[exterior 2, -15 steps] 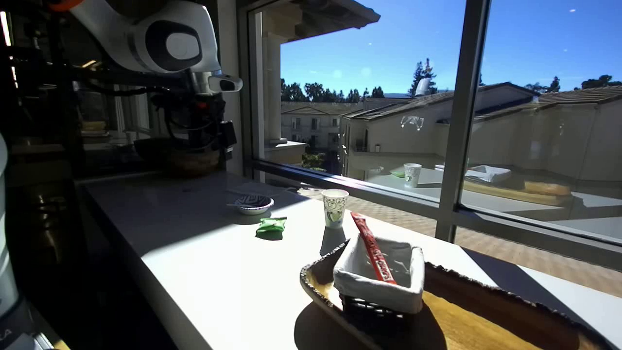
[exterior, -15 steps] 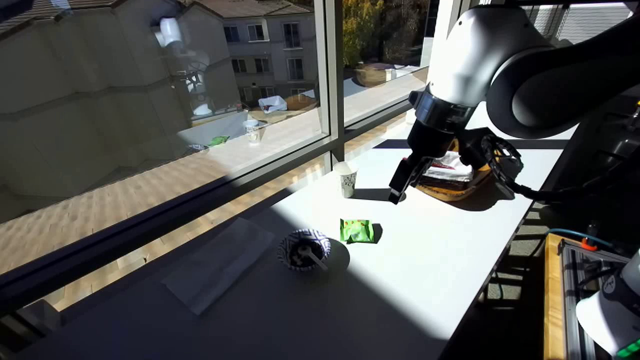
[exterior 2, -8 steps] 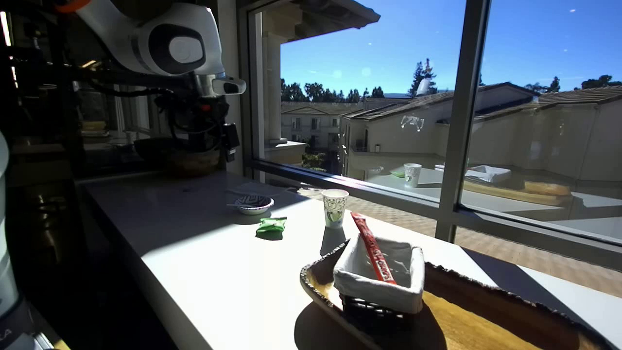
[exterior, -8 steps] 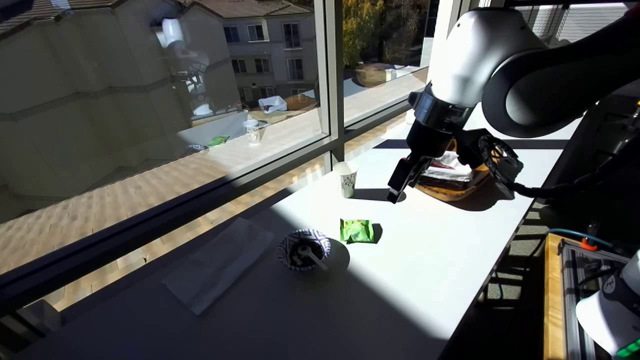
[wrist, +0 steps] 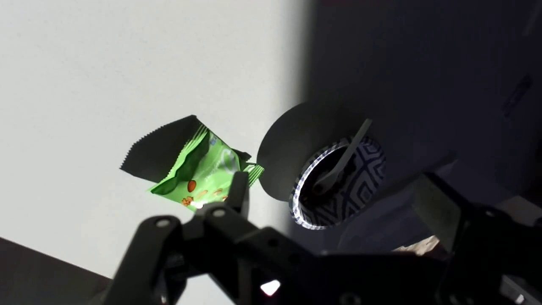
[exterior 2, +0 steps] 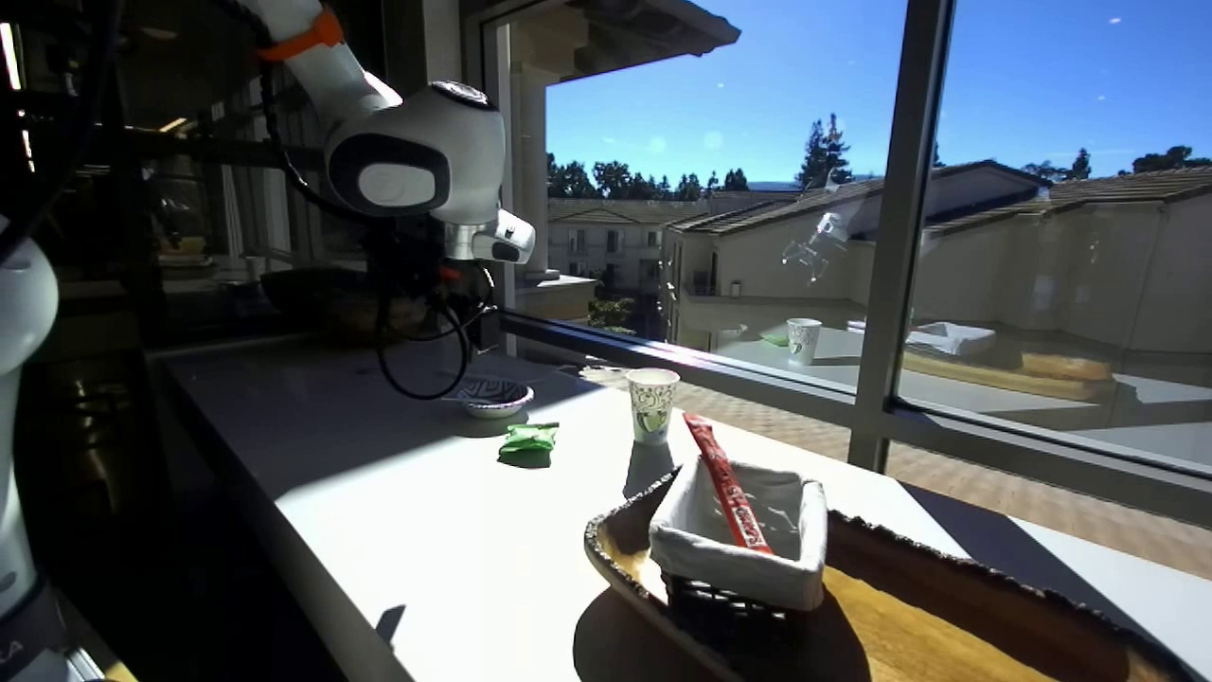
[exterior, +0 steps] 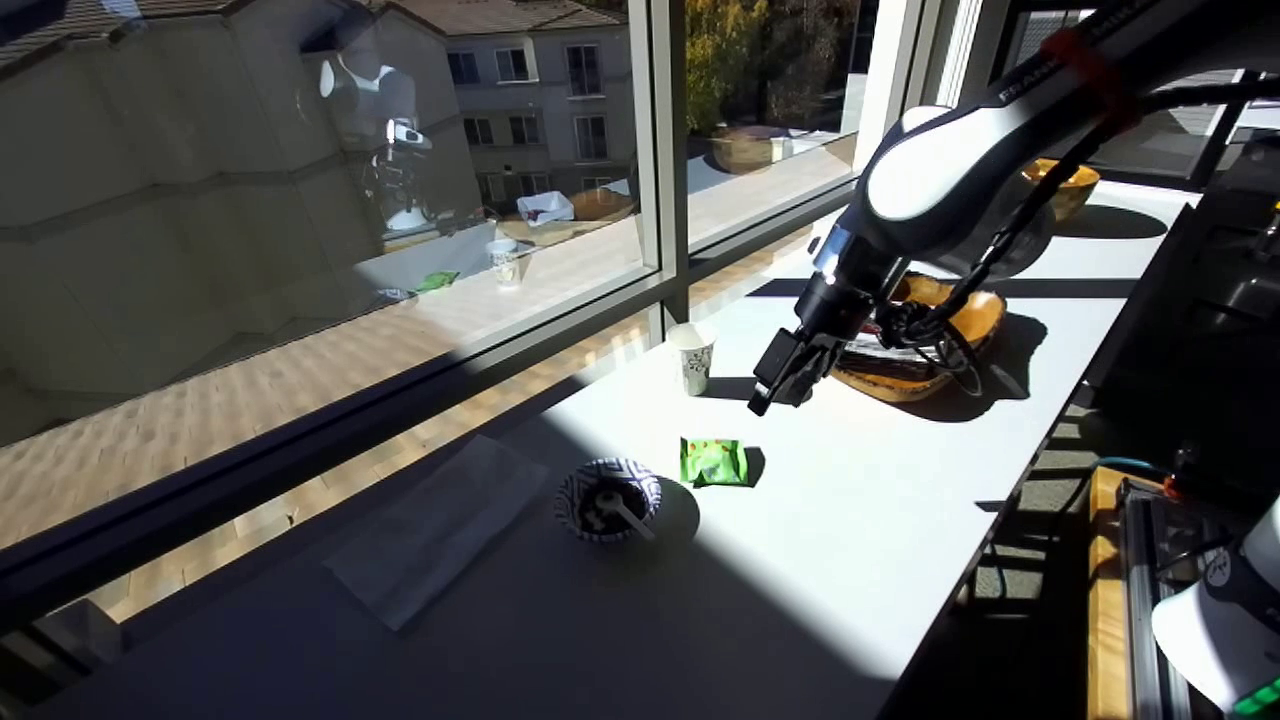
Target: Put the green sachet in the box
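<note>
The green sachet [exterior: 713, 462] lies flat on the white table in sunlight. It also shows in an exterior view [exterior 2: 529, 439] and at the left of the wrist view [wrist: 207, 171]. The box [exterior 2: 739, 580] is a white cloth-lined basket with a dark woven base, standing inside a wooden tray; a red stick packet leans in it. My gripper [exterior: 778, 390] hangs above the table, apart from the sachet, off to its side away from the window. In the wrist view my gripper [wrist: 335, 186] is open and empty; its left finger [wrist: 240, 190] covers the sachet's lower right corner.
A patterned bowl [exterior: 628, 468] with a white spoon stands beside the sachet. A paper cup [exterior 2: 653, 409] stands near the window. The long wooden tray [exterior 2: 909, 625] surrounds the box. A white napkin [exterior: 440, 530] lies by the window; a wooden bowl [exterior: 1070, 188] stands farther off.
The arm has lowered and the wrist has turned. My gripper has shifted a little toward the sachet. The sachet and the box have not moved.
</note>
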`<action>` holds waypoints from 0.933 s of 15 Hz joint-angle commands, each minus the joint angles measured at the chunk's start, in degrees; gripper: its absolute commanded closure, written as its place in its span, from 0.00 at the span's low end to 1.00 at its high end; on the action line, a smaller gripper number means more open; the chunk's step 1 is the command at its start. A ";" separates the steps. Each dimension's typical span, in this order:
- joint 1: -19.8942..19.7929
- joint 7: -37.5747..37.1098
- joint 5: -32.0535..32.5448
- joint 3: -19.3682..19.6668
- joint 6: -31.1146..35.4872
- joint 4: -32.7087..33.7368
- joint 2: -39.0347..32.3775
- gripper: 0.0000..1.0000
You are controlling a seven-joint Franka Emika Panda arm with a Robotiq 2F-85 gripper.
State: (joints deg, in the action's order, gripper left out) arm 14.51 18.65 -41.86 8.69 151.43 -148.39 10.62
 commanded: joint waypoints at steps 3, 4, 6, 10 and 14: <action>-0.10 12.34 -14.87 4.38 -3.57 6.98 -11.12 0.00; -0.42 14.06 -16.90 4.84 -4.32 7.93 -12.60 0.00; -1.43 16.93 -19.74 5.64 -6.31 9.67 -15.92 0.00; -8.98 20.98 -24.23 0.70 -8.69 12.06 -21.28 0.00; -13.92 22.11 -24.69 -2.94 -7.28 14.24 -25.93 0.00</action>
State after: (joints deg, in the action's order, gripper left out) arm 4.49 38.89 -64.95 8.80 144.55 -136.70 -11.34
